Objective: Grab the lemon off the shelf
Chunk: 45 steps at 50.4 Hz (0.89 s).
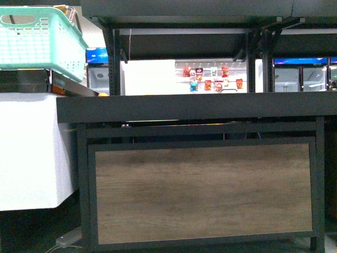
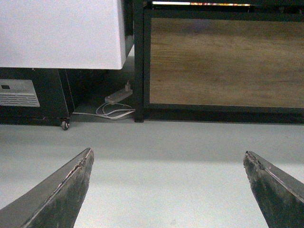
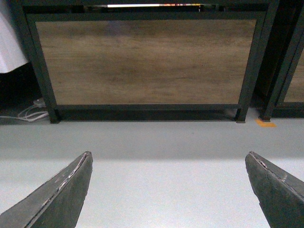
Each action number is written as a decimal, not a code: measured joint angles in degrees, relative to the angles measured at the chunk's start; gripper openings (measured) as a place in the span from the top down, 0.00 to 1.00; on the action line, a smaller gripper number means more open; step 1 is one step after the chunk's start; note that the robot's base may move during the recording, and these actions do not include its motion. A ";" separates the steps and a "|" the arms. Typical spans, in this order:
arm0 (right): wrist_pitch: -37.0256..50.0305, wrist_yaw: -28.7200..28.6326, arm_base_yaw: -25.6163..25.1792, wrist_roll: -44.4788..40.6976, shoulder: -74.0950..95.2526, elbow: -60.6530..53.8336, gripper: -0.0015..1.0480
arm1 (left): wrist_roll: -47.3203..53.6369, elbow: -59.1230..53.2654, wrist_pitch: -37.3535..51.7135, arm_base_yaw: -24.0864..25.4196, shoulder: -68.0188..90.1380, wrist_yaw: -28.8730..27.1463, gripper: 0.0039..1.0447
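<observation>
Closest to me, the left gripper (image 2: pixel 167 153) hangs low over the grey floor (image 2: pixel 156 137), its fingers (image 2: pixel 61 194) spread wide and released, with only bare floor between them. The right gripper (image 3: pixel 168 154) is the same: fingers (image 3: pixel 57 199) well apart, grasping nothing.

Past both sets of fingers stands the shelf (image 1: pixel 195 108), and both wrist views face its foot. The wood-grain panel (image 1: pixel 202 192) fills the shelf's lower front inside the black frame. A white power strip (image 2: pixel 118 97) with a coiled cord lies on the floor just beside the shelf's left leg, and a small orange mark (image 3: pixel 265 123) sits on the floor near its right leg.

A white cabinet (image 1: pixel 29 153) stands against the shelf's left side, and a mint-green basket (image 1: pixel 42 37) sits above it, higher than the shelf's front tray.

From the front view I look at the tray edge-on, so its black lip hides whatever lies in it. I cannot place the lemon. A yellow-orange sliver (image 1: pixel 103 95) peeks over the lip at the shelf's left end, possibly a fruit, but too little shows to say which.

Through the gap between the shelf's tiers, far behind it, coloured snack packets (image 1: pixel 210 79) hang on a bright white wall.
</observation>
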 joint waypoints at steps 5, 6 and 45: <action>0.02 0.00 0.00 0.00 0.00 0.00 0.07 | 0.00 0.00 0.00 0.00 0.00 0.00 0.07; 0.00 0.00 0.00 0.00 -0.02 0.00 0.07 | 0.00 0.00 0.00 0.00 0.00 0.00 0.07; 0.02 0.02 0.00 0.00 -0.02 0.00 0.07 | 0.00 0.00 0.00 0.00 -0.02 0.00 0.07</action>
